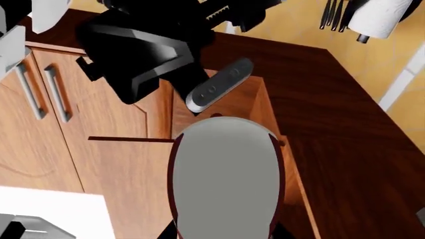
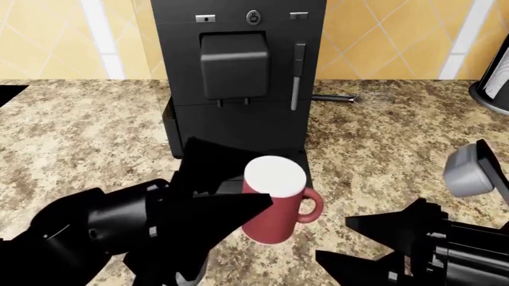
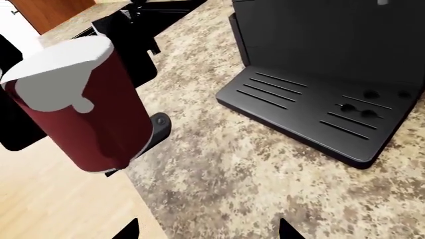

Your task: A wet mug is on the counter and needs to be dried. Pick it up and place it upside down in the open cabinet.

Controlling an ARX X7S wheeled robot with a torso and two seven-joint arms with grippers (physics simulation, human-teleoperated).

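Note:
The dark red mug (image 2: 275,220) is in my left gripper (image 2: 238,193), which is shut on it. The mug hangs just above the speckled granite counter (image 2: 80,131) in front of the black coffee machine (image 2: 238,71), white end up and handle pointing right. In the left wrist view the mug (image 1: 226,169) fills the middle, between the fingertips of the left gripper (image 1: 224,234). In the right wrist view the mug (image 3: 93,114) is near the counter's (image 3: 219,174) edge. My right gripper (image 2: 338,241) is open and empty to the mug's right, its tips (image 3: 209,231) wide apart.
The coffee machine's drip tray (image 3: 312,104) lies close to the mug. A whisk (image 2: 350,98) lies behind it, and a paper towel roll on a black holder stands at the far right. The left wrist view shows wooden cabinet doors (image 1: 40,94), a dark wood surface (image 1: 345,129) and a paper towel roll (image 1: 381,17).

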